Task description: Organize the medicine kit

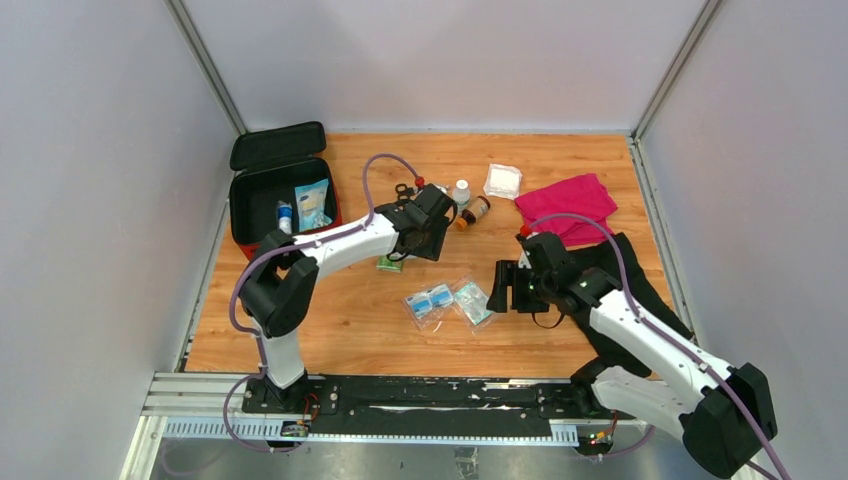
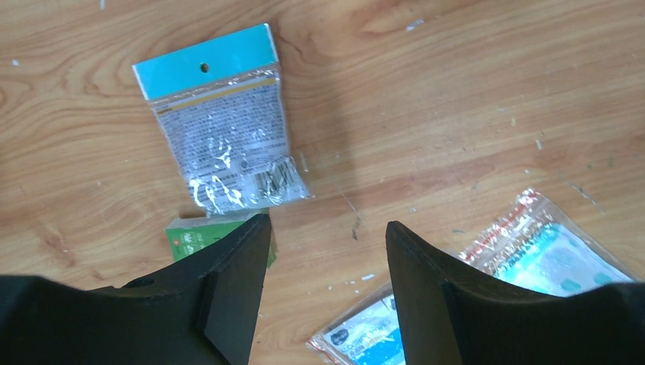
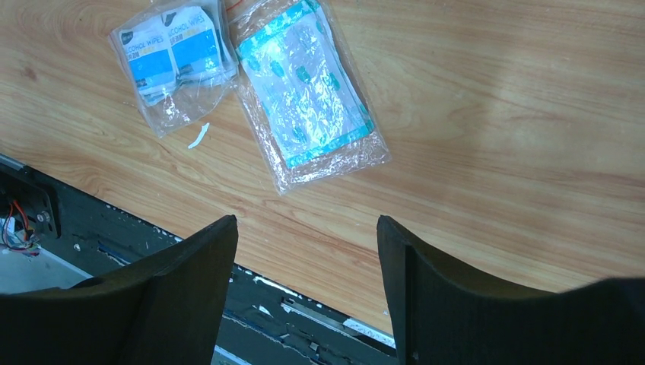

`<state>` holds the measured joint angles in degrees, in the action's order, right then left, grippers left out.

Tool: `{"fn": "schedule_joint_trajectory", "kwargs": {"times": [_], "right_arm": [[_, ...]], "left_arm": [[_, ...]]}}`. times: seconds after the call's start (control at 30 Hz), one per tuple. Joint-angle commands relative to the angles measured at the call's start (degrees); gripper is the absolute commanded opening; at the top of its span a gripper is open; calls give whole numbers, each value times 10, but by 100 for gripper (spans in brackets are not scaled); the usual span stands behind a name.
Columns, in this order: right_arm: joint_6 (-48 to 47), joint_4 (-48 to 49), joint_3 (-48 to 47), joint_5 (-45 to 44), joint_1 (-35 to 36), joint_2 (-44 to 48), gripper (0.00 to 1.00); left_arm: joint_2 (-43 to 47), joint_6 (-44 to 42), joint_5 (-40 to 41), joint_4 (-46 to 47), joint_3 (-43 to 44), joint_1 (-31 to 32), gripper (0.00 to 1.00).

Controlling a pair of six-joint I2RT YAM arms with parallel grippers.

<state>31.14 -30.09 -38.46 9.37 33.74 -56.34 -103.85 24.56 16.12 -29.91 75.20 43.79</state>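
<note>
Left wrist view showed the left hand [image 2: 327,226] spread and empty above the counter [image 2: 456,114], with a green packet [image 2: 190,237] partly behind one finger and a teal-topped bag [image 2: 224,129] just beyond. The right hand [image 3: 306,224], also spread and empty, hung over the counter's near edge, with wipes [image 3: 171,65] and a clear pouch [image 3: 308,91] side by side ahead. Farther out, the kit [image 1: 278,145] lay open at the far left, well apart from both hands.

Parted fingers [image 2: 232,285] hang above a blue-topped clear packet [image 2: 220,125] touching a green packet [image 2: 190,237].
</note>
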Motion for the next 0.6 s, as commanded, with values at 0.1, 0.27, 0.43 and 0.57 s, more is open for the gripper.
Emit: {"fn": "schedule_joint_trajectory", "kwargs": {"times": [0.1, 0.27, 0.43, 0.57], "right_arm": [[8, -16, 14, -9, 5, 9, 72], [6, -16, 12, -3, 5, -3, 72], [1, -16, 10, 0, 5, -9, 72], [-1, -17, 10, 2, 5, -10, 72]], "left_arm": [[-16, 0, 71, 22, 7, -1, 62], [-45, -19, 93, 21, 20, -2, 61], [-77, -18, 98, 27, 26, -2, 56], [-99, -24, 108, 36, 35, -3, 55]]}}
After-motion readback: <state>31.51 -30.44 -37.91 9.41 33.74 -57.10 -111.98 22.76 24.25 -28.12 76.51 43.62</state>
